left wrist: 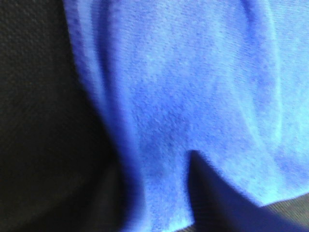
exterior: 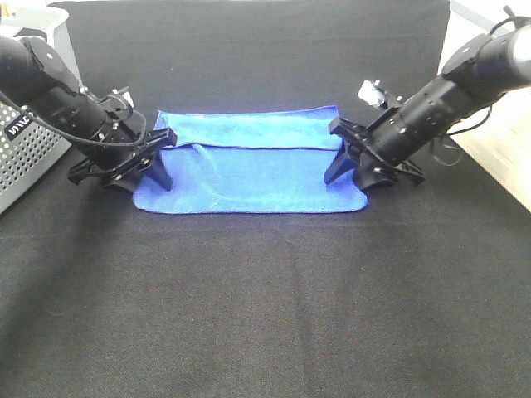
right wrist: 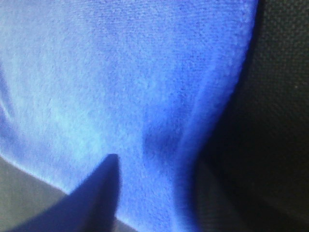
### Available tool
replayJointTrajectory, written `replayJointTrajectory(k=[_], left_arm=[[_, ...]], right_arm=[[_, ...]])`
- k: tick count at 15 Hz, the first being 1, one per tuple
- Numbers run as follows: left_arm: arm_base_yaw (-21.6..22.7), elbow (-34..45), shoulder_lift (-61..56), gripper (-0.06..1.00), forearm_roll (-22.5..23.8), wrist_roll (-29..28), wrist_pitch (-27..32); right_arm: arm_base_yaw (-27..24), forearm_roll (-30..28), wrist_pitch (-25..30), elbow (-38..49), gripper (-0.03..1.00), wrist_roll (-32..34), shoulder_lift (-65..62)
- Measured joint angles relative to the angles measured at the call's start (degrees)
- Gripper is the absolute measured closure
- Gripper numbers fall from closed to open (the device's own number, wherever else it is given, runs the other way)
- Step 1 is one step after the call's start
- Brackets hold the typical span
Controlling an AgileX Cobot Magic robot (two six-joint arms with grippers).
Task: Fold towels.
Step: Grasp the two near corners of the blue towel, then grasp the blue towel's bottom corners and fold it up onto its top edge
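Note:
A blue towel [exterior: 249, 170] lies flat on the black cloth-covered table [exterior: 265, 298] in the exterior high view, with one cloth edge running across it from left to right. My left gripper [exterior: 163, 159] rests at the towel's left end with its fingers spread apart. My right gripper [exterior: 342, 154] rests at the towel's right end, also spread. The left wrist view shows the towel [left wrist: 193, 96] filling much of the frame with one dark fingertip [left wrist: 212, 193] over it. The right wrist view shows the towel [right wrist: 120, 82] with one dark fingertip [right wrist: 91, 198] over it.
A grey perforated basket [exterior: 25, 157] stands at the left edge, close behind the left arm. A white box [exterior: 33, 21] sits at the back right. The table's right edge [exterior: 485, 162] runs just behind the right arm.

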Motion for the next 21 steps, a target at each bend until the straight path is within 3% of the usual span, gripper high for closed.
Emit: replayJointTrajectory(k=[1,2,3,8,10,17,21], left_arm=[[0.0,0.0,0.23,0.84,0.06,0.0,0.0],[0.0,0.0,0.29,0.92,0.29,0.0,0.34],[0.0,0.0,0.29,0.93,0.52,0.0,1.2],[0.11,0.29,-1.83,0.94,5.04,0.0,8.94],[0.11,4.24,-5.39,0.93,5.5,0.0,10.31],[0.11,27.85,-18.68,0.93,5.16,1.09,4.01],[0.11,29.68,-21.03,0.93,4.98,1.32,0.97]], right_arm=[[-0.11,-0.69,-0.46,0.0,0.74,2.06,0.29],[-0.52,-0.92,-0.46,0.0,0.87,3.32,0.63],[-1.15,-0.8,0.11,0.0,0.96,4.07,0.69],[-2.29,-3.55,6.76,0.17,0.97,4.01,0.11],[-2.23,-4.7,8.42,2.92,0.97,4.01,-2.52],[-2.12,-5.73,4.41,24.41,0.97,2.06,-14.73],[-2.12,-5.73,3.32,24.87,0.97,0.57,-15.07]])
